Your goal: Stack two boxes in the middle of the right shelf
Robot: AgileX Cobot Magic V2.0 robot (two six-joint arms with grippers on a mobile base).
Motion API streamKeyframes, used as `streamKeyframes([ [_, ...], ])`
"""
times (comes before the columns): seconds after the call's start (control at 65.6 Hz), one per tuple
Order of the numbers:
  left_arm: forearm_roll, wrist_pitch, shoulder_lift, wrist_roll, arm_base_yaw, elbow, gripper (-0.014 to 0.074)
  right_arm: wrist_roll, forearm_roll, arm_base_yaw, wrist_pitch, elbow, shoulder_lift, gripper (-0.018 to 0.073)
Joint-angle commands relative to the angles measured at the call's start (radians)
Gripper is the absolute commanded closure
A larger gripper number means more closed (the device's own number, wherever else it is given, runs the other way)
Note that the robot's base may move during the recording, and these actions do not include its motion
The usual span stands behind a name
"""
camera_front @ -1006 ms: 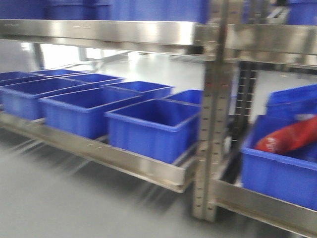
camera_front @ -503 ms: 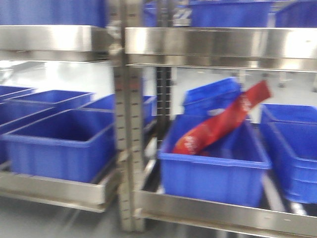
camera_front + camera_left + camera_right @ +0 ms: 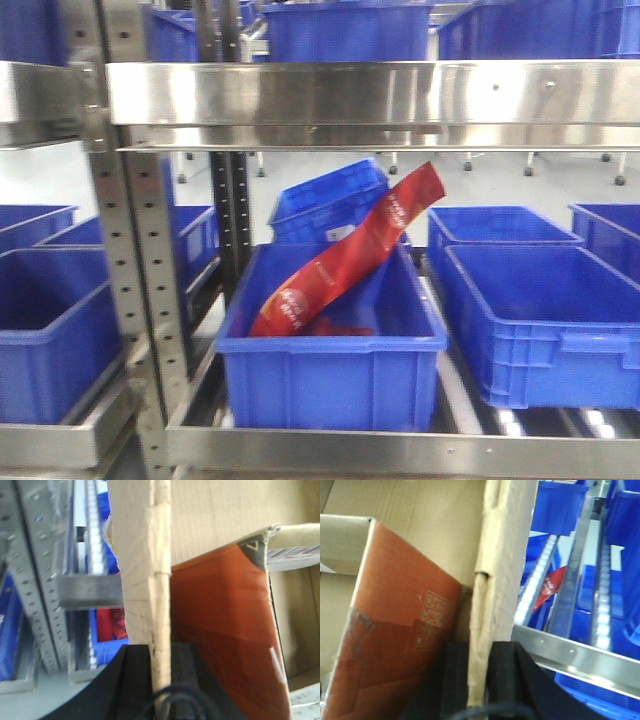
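Shifted: blue bin (image 3: 330, 390) now centres our front view, right of upright (image 3: 125, 250). Clamped on box (image 3: 140, 555) wall: left gripper (image 3: 160, 655), right gripper (image 3: 479, 660). We keep box level, pressure equal.

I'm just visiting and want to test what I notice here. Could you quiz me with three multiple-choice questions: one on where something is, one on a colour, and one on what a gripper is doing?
1. Where is the red packet?
A) on the floor
B) leaning inside a blue bin
C) on the top rail

2. What colour is the box packed inside the cardboard carton?
A) orange-brown
B) green
C) black

3. What is the left gripper doing?
A) hanging open
B) holding the packet
C) shut on the carton's wall

Answers:
1. B, because it slants out of the front bin.
2. A, because both wrist views show it orange-brown.
3. C, because the cardboard wall is clamped in it.
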Motion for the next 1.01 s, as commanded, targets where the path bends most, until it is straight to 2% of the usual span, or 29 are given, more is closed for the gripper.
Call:
streamKeyframes([
  [0.0, 0.072, -0.034, -0.014, 0.002, 0.007, -0.012, 0.0708, -0.014, -0.049, -0.011, -0.054, -0.014, -0.018, 0.0712],
  [0.99, 0.072, -0.034, -0.014, 0.002, 0.007, -0.012, 0.0708, -0.014, -0.049, -0.011, -0.054, -0.014, -0.018, 0.0712],
])
